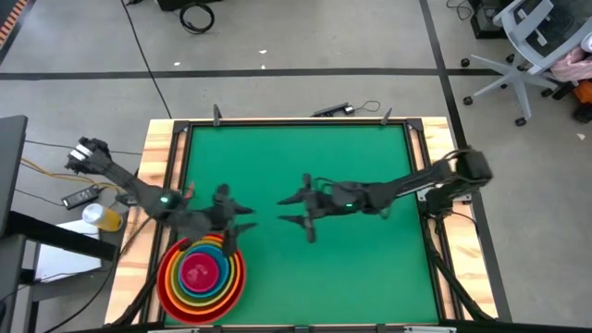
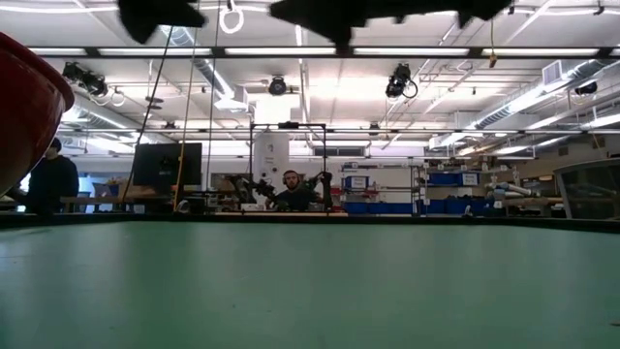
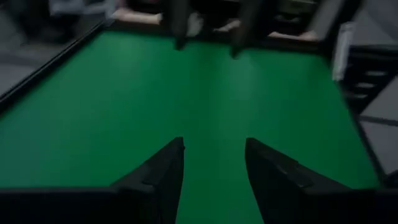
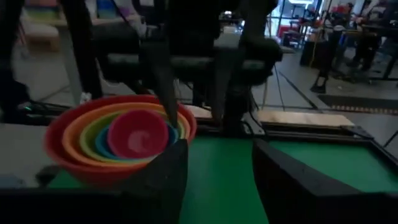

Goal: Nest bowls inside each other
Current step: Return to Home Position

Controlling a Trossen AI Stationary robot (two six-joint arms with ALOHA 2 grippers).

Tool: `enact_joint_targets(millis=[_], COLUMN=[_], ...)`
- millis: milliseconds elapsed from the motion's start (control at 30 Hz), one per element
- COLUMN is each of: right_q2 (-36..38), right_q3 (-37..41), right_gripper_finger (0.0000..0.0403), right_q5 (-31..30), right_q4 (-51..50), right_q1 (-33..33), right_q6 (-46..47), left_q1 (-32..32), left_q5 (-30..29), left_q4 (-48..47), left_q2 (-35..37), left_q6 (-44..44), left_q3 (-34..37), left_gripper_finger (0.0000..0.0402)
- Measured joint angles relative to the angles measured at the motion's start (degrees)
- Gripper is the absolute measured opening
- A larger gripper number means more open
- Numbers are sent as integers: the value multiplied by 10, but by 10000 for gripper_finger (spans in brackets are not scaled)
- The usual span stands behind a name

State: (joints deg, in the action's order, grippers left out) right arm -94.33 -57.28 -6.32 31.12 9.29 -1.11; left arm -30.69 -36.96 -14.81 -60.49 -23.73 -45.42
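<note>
The bowls (image 1: 202,276) stand nested in one stack on the green table's near left corner: red outermost, then orange, yellow-green and blue, with magenta-pink innermost (image 4: 138,134). The red bowl's wall (image 2: 27,107) shows at the low view's left edge. My left gripper (image 1: 243,221) hovers open just past the stack's far right rim, pointing toward the table's right, with nothing between its fingers (image 3: 163,171). My right gripper (image 1: 289,209) hovers open over the table's middle, pointing left toward the stack, also empty (image 4: 217,168).
The green mat (image 1: 351,166) lies bare beyond the two grippers, framed by a wooden border (image 1: 159,157). The two grippers face each other a short way apart. People sit at desks in the room behind (image 2: 291,192).
</note>
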Motion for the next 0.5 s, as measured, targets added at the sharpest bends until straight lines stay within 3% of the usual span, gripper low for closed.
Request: enact_joint_targets(millis=[133, 267, 400, 500], right_q2=[89, 155, 234, 290], right_q3=[115, 224, 307, 348], right_gripper_finger=[150, 91, 19, 11], right_q5=[21, 40, 0, -20], right_q4=[83, 156, 173, 163], right_q1=[1, 4, 8, 0], right_q6=[56, 105, 116, 118], left_q1=[39, 78, 130, 163], left_q5=[54, 92, 128, 163], left_q4=[216, 399, 447, 437], left_q2=[-31, -35, 5, 60], left_q6=[119, 191, 198, 191], left_q3=[70, 151, 209, 240], left_gripper_finger=[172, 172, 167, 147])
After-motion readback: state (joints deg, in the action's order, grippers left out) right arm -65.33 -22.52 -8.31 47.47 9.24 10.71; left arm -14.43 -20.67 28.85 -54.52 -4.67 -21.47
